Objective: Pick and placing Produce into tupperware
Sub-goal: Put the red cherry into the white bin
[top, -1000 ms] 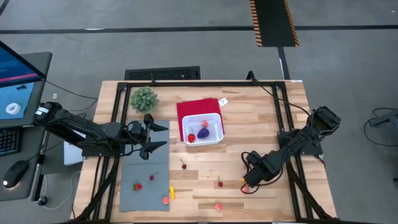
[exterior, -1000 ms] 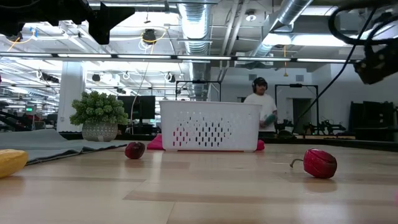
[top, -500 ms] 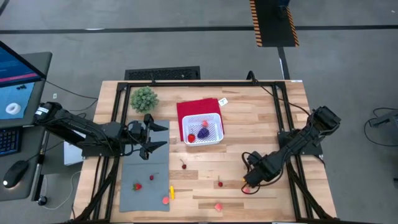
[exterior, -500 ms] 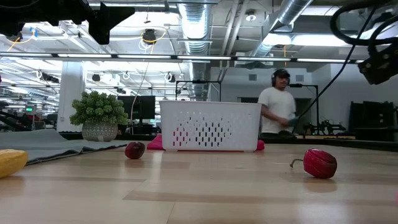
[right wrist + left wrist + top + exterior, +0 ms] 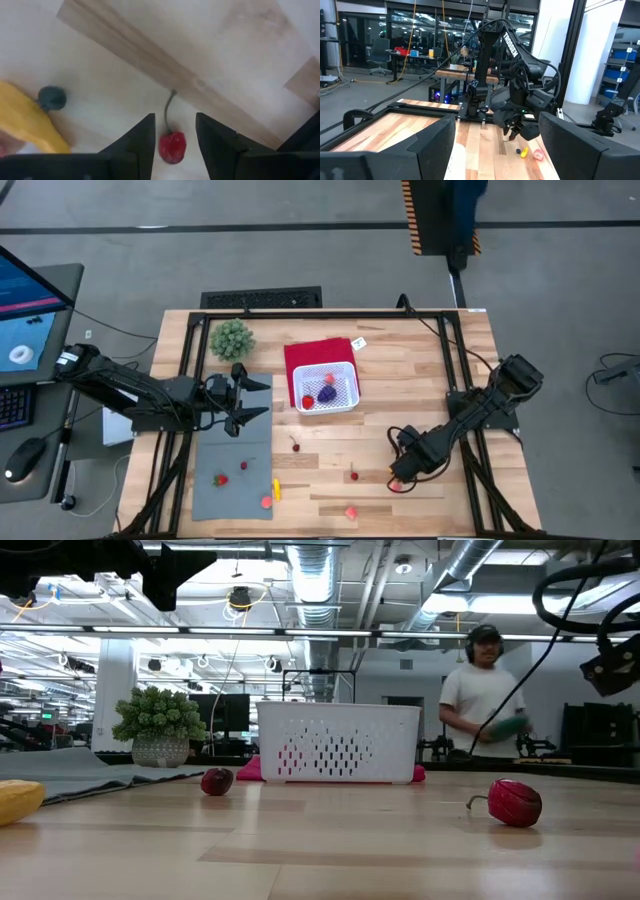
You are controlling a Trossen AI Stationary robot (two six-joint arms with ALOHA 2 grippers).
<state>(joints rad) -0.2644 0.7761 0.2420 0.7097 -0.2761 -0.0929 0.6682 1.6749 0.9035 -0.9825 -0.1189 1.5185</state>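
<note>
Near the front right of the wooden surface, the right claw hangs low with its fingers spread open on either side of a small red cherry, not touching it. The white basket, well apart on a red cloth, holds a purple piece and some red ones. The left claw waits open above the grey mat.
</note>
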